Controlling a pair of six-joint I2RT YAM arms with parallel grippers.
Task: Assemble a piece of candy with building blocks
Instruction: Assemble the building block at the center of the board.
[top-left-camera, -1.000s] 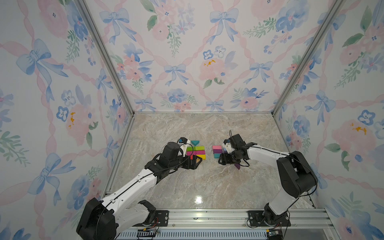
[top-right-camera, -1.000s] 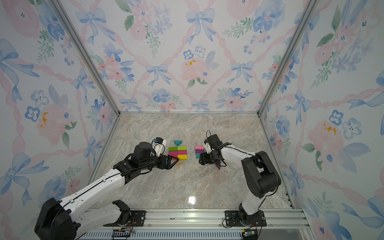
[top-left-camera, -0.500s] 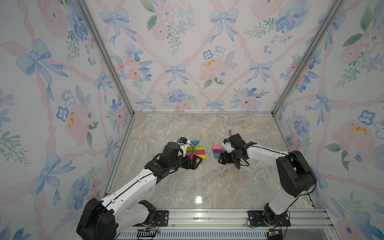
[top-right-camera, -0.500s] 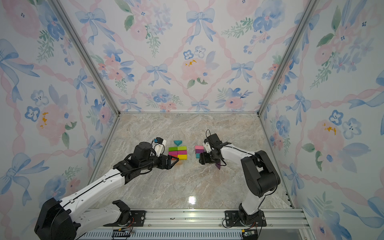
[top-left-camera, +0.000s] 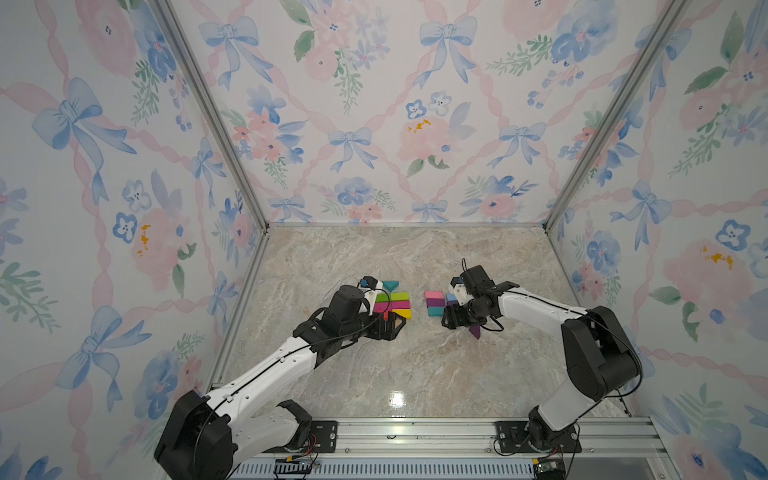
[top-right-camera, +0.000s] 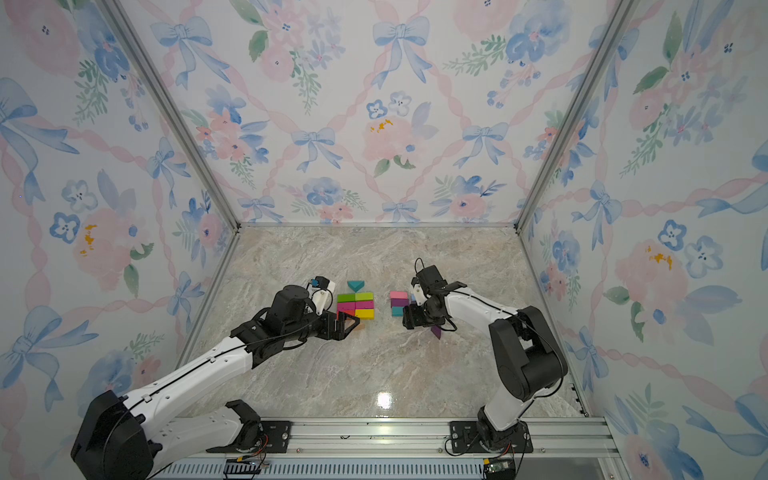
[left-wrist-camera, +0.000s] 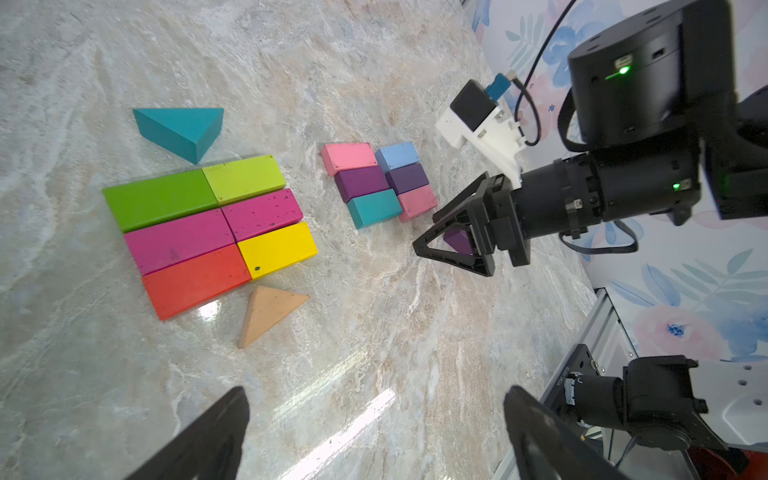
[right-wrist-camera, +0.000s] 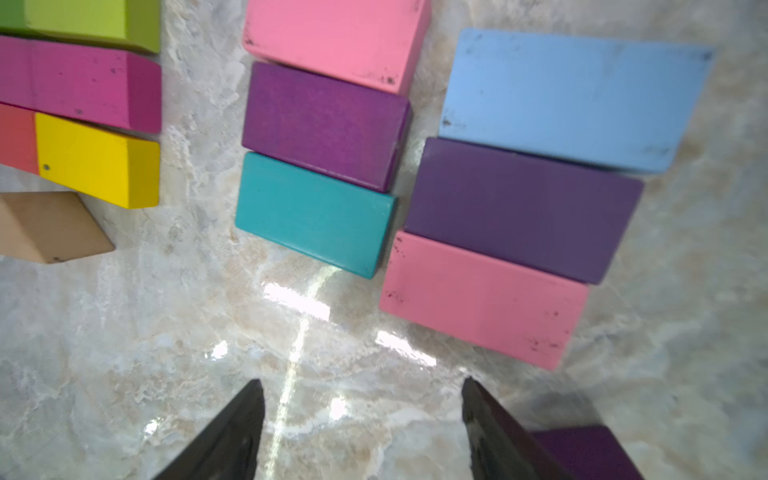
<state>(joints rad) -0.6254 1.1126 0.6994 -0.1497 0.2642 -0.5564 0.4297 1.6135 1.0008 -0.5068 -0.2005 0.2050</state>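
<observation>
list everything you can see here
large painted rectangular blocks: 6, green, lime, two magenta, red, yellow; left grid
large painted rectangular blocks: 6, two pink, two purple, blue, teal; right grid
teal triangular wedge: 1, beyond left grid
tan triangular wedge: 1, robot's side of left grid
purple wedge: 1, robot's side of right grid
marble tabletop: 1, beige, under everything
floral walls: 3, pastel, surrounding
left hand: 1, black, open
right hand: 1, black, open
</observation>
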